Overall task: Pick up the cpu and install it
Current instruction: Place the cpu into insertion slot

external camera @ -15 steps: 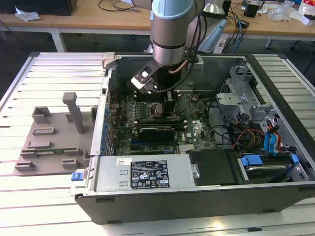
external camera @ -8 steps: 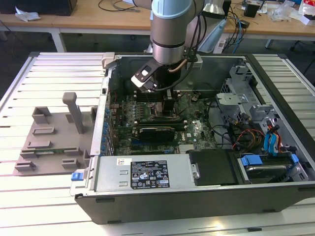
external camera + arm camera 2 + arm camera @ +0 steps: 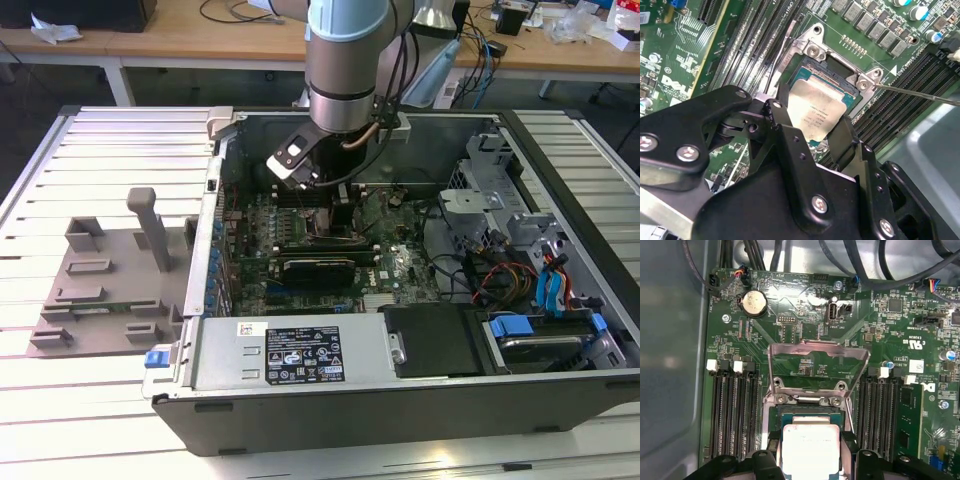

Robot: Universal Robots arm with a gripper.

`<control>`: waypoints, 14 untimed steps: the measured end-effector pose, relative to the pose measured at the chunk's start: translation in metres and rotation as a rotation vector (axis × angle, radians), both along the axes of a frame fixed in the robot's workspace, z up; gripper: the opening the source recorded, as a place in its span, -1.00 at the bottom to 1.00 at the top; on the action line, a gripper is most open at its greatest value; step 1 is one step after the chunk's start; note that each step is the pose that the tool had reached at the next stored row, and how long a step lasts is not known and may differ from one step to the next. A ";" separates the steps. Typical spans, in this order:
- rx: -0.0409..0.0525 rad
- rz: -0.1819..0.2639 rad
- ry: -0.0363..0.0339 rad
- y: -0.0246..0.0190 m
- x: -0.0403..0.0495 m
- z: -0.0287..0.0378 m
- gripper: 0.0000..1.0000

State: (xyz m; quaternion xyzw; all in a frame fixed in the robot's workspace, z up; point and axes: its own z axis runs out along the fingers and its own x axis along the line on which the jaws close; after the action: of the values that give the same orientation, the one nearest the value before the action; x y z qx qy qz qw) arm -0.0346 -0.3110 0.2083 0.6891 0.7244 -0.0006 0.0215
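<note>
gripper pinching the cpu by two edges — chip right over the open socket, load plate flipped up; in the exterior view, twelve o'clock of the power supply.

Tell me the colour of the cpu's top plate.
Silvery-white metal, thin darker rim; the cpu shows best in the second wrist view.

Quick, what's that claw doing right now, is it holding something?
Gripper: closed on the cpu, at the open socket.
</note>
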 end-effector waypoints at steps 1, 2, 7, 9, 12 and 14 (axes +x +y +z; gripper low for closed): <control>0.0000 0.000 0.0001 0.0001 0.0000 -0.0019 0.10; 0.0000 0.000 0.0000 0.0002 0.0000 -0.0029 0.10; -0.0001 0.000 0.0001 0.0008 0.0000 -0.0059 0.10; 0.0000 -0.004 0.0000 0.0008 0.0000 -0.0068 0.10; -0.0007 -0.012 0.0001 0.0008 0.0000 -0.0079 0.10; -0.0016 -0.019 0.0001 0.0008 0.0000 -0.0090 0.10</control>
State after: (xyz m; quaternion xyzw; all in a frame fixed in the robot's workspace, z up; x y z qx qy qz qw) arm -0.0346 -0.3101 0.1993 0.6959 0.7178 -0.0014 0.0220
